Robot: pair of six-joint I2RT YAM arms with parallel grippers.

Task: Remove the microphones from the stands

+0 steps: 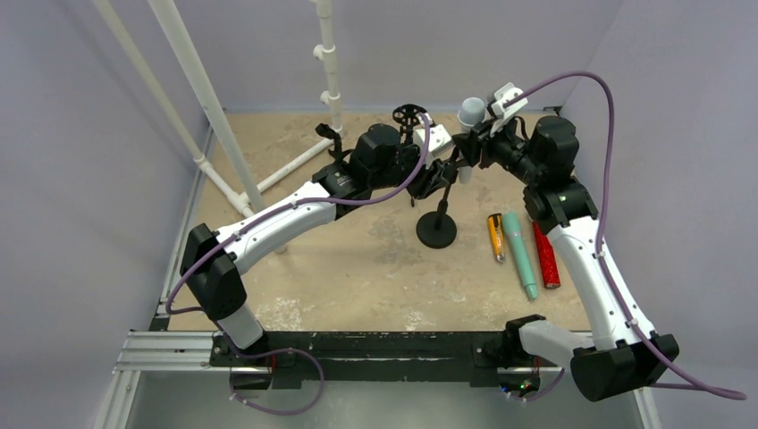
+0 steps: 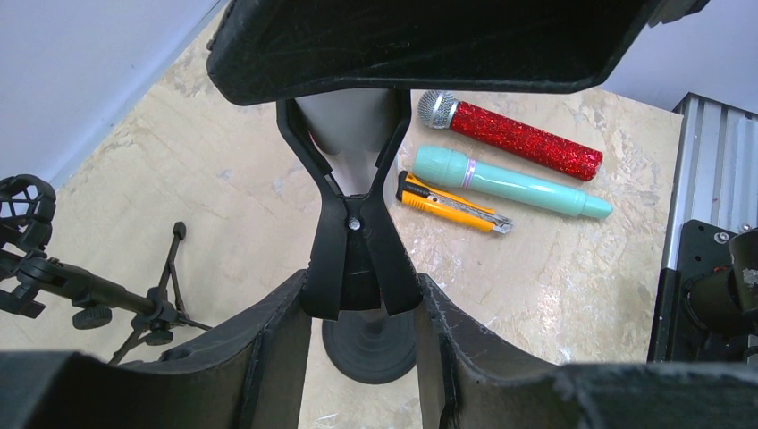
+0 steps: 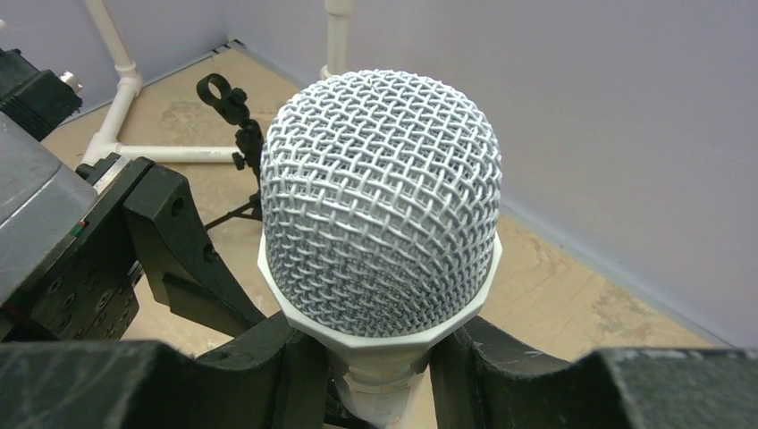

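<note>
Lab test cell: bare walls point(image 1: 80, 134), aluminium rail point(image 1: 165, 354)

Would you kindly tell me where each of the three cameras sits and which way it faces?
Top external: above and behind the bases, looking down on the table; both arms show whole, meeting at the stand.
Left wrist: on the left arm, looking down past its own left fingers at the clip holding the microphone.
Right wrist: on the right arm, looking past its right fingers at the microphone's mesh head, towards the back wall.
Shared: both wrist views show the microphone.
</note>
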